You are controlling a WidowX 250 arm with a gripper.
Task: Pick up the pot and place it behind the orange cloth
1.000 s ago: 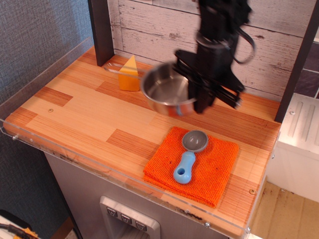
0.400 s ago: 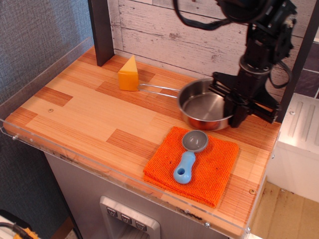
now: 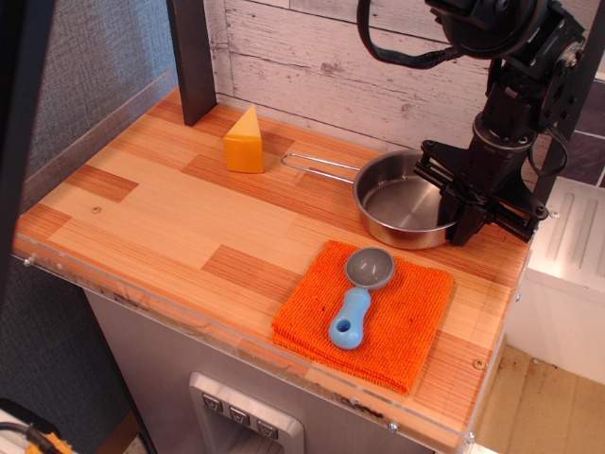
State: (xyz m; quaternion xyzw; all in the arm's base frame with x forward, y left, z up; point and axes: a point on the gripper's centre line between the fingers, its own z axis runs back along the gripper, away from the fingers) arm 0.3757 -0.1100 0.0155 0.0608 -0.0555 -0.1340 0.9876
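The pot (image 3: pixel 402 203) is a shallow shiny steel pan. It sits low on the wooden table (image 3: pixel 161 208), just behind the orange cloth (image 3: pixel 406 317). Its thin wire handle (image 3: pixel 317 165) points left toward the back wall. My gripper (image 3: pixel 463 225) comes down from above at the pot's right rim and is shut on that rim. The pot's base touches the table. The orange cloth lies flat near the front right edge.
A small scoop (image 3: pixel 359 293) with a grey bowl and a blue handle lies on the cloth. A yellow-orange cheese-like wedge (image 3: pixel 244 144) stands at the back left, near the tip of the pot handle. A dark post (image 3: pixel 194 57) stands at the back left, and a clear plastic rim (image 3: pixel 189 307) edges the table.
My gripper carried the pot from the back middle to the right and lowered it behind the cloth. The handle tip has moved away from the wedge.
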